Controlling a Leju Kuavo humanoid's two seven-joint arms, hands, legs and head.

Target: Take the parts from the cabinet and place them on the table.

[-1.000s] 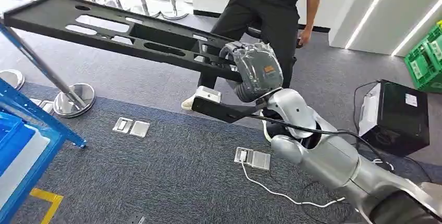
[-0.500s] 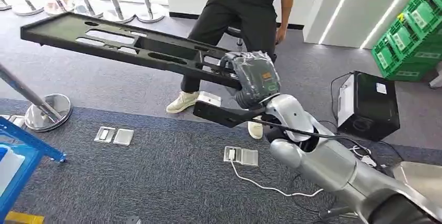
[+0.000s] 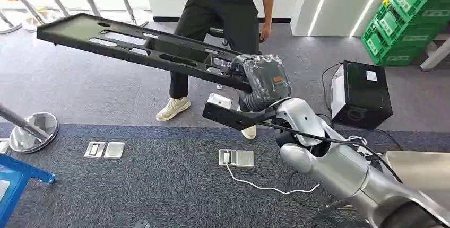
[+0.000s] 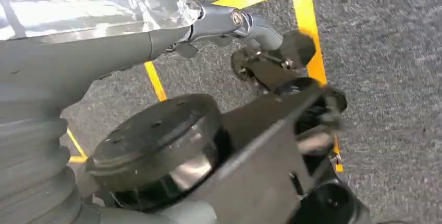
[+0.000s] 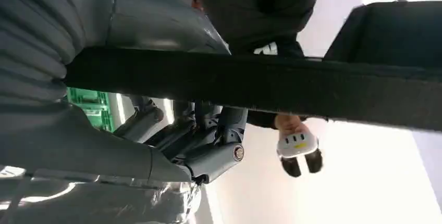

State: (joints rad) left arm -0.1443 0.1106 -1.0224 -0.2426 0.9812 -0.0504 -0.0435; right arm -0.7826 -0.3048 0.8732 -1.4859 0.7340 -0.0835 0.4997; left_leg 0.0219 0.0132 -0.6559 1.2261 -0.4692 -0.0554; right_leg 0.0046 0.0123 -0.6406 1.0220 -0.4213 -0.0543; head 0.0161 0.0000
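The long black flat plastic panel with slotted cut-outs is held up in the air above the grey carpet floor, roughly level and tilted slightly. It reaches far out from the right hand toward the robot's left. The right hand, wrapped in clear film over its grey cover, grips the panel at its near end; in the right wrist view the panel's black edge runs across between the thick grey thumb and the darker fingers, which are curled around it from the other side.

Just beyond that hand, past the panel, a person in black clothes and pale shoes sits on a stool, one hand raised holding a small white and yellow device. Off to the outer side of the right arm stands a black box with a white label, and further out stacked green plastic crates. Below the held panel, silver floor socket plates lie in the carpet, one with a white cable running from it.

The left hand hangs over carpet marked with yellow tape; its dark fingers are blurred but spread.
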